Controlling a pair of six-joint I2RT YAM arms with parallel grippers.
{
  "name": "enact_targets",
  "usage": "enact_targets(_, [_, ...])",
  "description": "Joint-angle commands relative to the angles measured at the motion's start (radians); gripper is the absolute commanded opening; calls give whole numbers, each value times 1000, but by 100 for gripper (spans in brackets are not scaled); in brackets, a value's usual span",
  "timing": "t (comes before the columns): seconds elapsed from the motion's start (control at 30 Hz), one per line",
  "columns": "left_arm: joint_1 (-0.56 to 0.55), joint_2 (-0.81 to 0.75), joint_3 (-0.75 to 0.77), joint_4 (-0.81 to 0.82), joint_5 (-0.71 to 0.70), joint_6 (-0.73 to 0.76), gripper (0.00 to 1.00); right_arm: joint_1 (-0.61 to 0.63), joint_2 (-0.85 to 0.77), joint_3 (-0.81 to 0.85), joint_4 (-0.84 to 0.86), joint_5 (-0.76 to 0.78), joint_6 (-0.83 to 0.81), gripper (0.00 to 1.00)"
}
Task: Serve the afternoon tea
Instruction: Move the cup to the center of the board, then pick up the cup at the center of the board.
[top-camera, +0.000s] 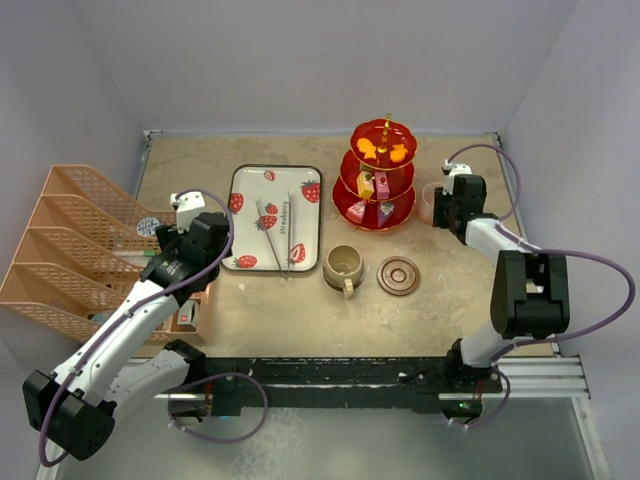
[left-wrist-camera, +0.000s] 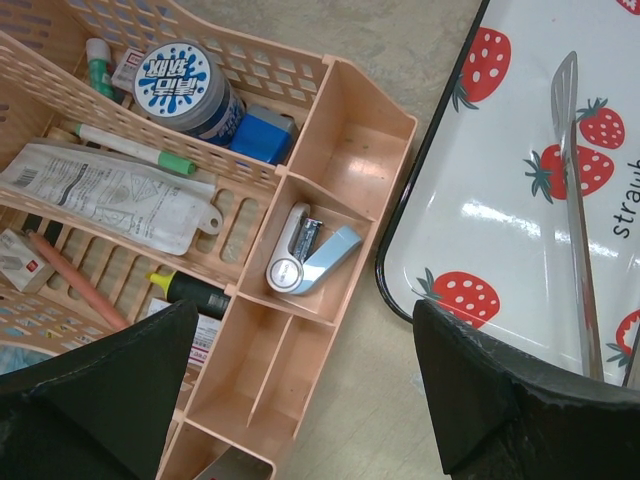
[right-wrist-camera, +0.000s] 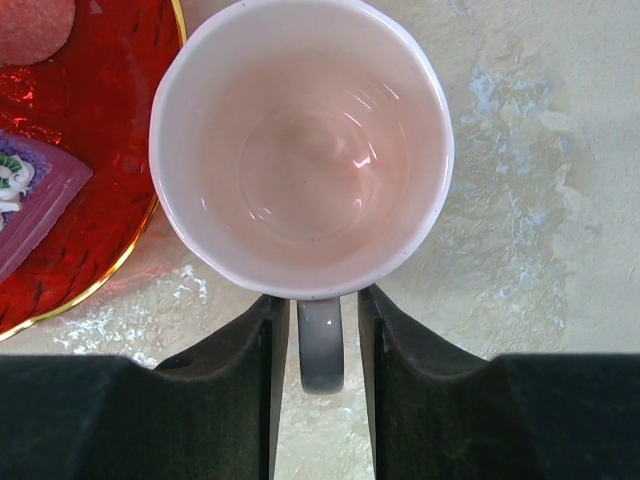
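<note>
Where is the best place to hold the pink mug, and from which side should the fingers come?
Grip the pink mug by its handle, from the side of the right gripper: the handle sticks out there, clear of the red stand.

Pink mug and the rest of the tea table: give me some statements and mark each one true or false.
1. The pink mug is empty. True.
2. The right hand has a finger on each side of the pink mug's handle. True.
3. The olive mug stands on the coaster. False: it stands beside the coaster, apart from it.
4. The tweezers lie in the orange organiser. False: they lie on the strawberry tray.
5. The left hand is shut. False: its fingers are wide apart.
</note>
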Motion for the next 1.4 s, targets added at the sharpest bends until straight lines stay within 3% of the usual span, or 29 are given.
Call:
enact_targets(0.0, [0,-15,43,19,-32,3,86,-3,32,54,5,14,-13,37])
enact_targets(0.17, [0,-18,42,16,-34,-1,86,-3,56,51,23,-19,-17,34])
enact_targets(0.37, [0,-18,44,13,-31,-2,86,-3,3,5,86,29,8,12])
enact_targets(0.6, [0,-13,42,16,-17,0,86,-3,-105,-63,106,43,30,0])
enact_targets(1.37, [-1,-21,38,19,9,0,86,-3,-492,-165,-78,-57,181,0])
